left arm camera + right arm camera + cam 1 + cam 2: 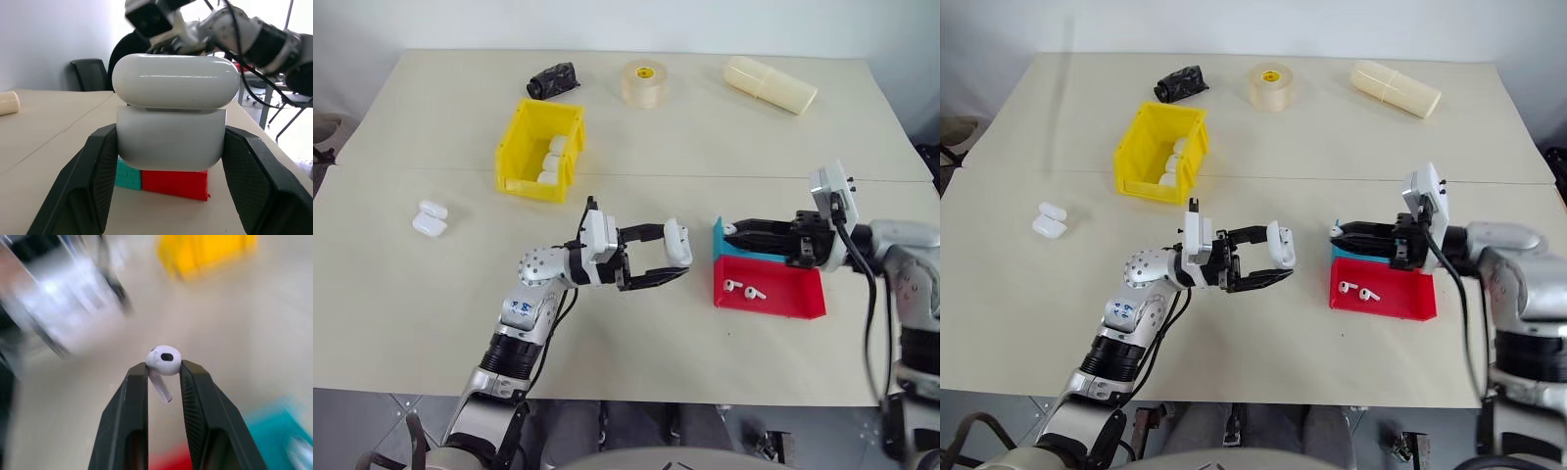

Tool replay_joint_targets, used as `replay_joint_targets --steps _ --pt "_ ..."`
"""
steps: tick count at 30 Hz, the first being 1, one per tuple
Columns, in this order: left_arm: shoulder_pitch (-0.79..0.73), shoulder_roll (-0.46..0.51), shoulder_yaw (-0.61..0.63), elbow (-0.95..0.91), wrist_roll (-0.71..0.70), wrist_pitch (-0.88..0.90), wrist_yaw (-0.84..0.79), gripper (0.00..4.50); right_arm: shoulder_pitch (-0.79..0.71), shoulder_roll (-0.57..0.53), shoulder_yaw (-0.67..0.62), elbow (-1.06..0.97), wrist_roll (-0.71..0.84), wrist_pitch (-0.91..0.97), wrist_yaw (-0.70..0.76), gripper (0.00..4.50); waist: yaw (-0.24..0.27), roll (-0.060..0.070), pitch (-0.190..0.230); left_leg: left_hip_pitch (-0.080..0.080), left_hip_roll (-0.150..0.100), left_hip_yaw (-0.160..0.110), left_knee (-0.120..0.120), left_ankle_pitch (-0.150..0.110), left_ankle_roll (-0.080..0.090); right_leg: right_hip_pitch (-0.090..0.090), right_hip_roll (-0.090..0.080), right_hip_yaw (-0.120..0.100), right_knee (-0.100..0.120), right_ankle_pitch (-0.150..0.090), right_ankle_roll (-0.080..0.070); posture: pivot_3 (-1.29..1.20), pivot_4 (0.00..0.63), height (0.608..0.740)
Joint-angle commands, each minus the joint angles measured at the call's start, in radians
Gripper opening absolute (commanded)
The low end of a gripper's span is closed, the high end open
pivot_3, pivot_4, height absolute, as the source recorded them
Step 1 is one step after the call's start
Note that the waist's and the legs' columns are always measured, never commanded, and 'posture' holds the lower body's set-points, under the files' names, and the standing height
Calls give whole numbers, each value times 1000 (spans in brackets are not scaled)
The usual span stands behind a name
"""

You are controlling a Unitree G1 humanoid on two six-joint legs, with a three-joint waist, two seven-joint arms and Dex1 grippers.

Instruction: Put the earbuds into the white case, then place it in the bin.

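My left gripper (673, 254) is shut on the white case (171, 142) and holds it above the table, its lid (176, 81) hinged up. To its right, my right gripper (164, 368) points toward the case, shut on one white earbud (163, 359) just above the trays. Two more earbuds (742, 289) lie in the red tray (803, 304). The yellow bin (514, 147) stands farther back on the left, with white cases (551, 162) inside.
A teal tray (721, 245) adjoins the red one. One open white case lies on the table at the left. Along the far edge sit a black object (553, 80), a tape roll (644, 82) and a cream cylinder (770, 85).
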Motion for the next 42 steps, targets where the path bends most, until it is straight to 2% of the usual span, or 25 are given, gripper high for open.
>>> replay_joint_targets --steps 1,5,12,34,42 --pt "-25 -9 2 -14 -23 6 -14 2779 41 125 -110 -158 195 50 -170 705 0 0 0 0 0 0 0 0 0 0 0 0 0 0 0 0 150 740" --pt "-41 -16 15 -12 -37 29 -11 2779 116 270 -125 -270 354 52 -329 705 2 0 0 0 -1 0 0 0 0 0 0 0 0 0 0 0 150 740" --pt "-58 -33 38 -18 -71 71 4 2779 197 330 -91 -342 479 -3 -467 705 -1 0 0 0 -2 1 0 0 0 -1 0 1 1 0 0 0 150 740" --pt "-74 -65 57 -54 -133 128 -3 2779 322 302 76 -327 426 -210 -501 705 -1 0 0 0 -2 4 0 0 0 -3 1 4 3 0 0 0 150 740" --pt "-79 -84 79 -72 -173 136 -26 2779 359 259 110 -298 422 -208 -513 705 -1 0 0 0 -2 4 0 0 0 -3 1 4 3 0 0 0 150 740"
